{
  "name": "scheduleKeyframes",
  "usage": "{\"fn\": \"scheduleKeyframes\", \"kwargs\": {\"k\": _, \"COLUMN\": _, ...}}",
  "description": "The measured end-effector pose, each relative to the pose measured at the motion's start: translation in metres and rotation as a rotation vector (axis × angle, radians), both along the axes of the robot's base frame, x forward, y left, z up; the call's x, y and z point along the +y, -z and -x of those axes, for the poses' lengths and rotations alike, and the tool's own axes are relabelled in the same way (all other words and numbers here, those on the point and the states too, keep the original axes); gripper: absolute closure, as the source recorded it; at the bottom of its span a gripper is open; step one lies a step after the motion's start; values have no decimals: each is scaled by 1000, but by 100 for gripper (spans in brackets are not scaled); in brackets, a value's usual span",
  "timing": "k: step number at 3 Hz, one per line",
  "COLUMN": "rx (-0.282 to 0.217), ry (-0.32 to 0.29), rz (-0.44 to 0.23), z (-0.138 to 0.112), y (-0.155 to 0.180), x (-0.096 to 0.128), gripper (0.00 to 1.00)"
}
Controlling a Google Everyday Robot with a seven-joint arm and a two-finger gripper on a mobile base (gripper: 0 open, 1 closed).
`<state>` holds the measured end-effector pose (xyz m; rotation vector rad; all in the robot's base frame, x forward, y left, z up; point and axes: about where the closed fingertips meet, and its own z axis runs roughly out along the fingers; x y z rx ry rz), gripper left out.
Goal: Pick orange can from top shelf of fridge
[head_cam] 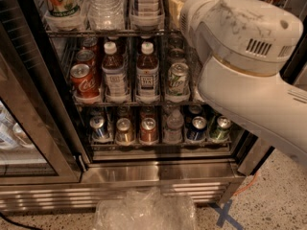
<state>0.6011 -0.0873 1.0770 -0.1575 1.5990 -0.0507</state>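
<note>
The fridge [144, 174] stands open, with dark racks of drinks. The highest rack in view [110, 32] carries clear water bottles [103, 6] and a green-labelled bottle [62, 1]. The orange can does not show; it is hidden or out of view. My arm's big white housing [240, 42] fills the upper right and covers the right side of the racks. My gripper is hidden behind this housing, reaching in toward the upper rack.
The rack below holds a red Coca-Cola can [82, 80], brown tea bottles [147, 75] and a green-white can [178, 78]. The bottom rack holds several small cans [148, 128]. The open glass door [29, 128] stands at left. Crumpled clear plastic [144, 212] lies on the floor.
</note>
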Motion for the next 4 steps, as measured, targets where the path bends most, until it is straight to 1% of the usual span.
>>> {"fn": "scheduleKeyframes", "kwargs": {"k": 2, "rx": -7, "ry": -12, "rz": -20, "z": -13, "y": -1, "x": 4, "gripper": 31}}
{"fn": "scheduleKeyframes", "kwargs": {"k": 4, "rx": -3, "ry": -25, "rz": -46, "z": -31, "y": 2, "x": 9, "gripper": 31}}
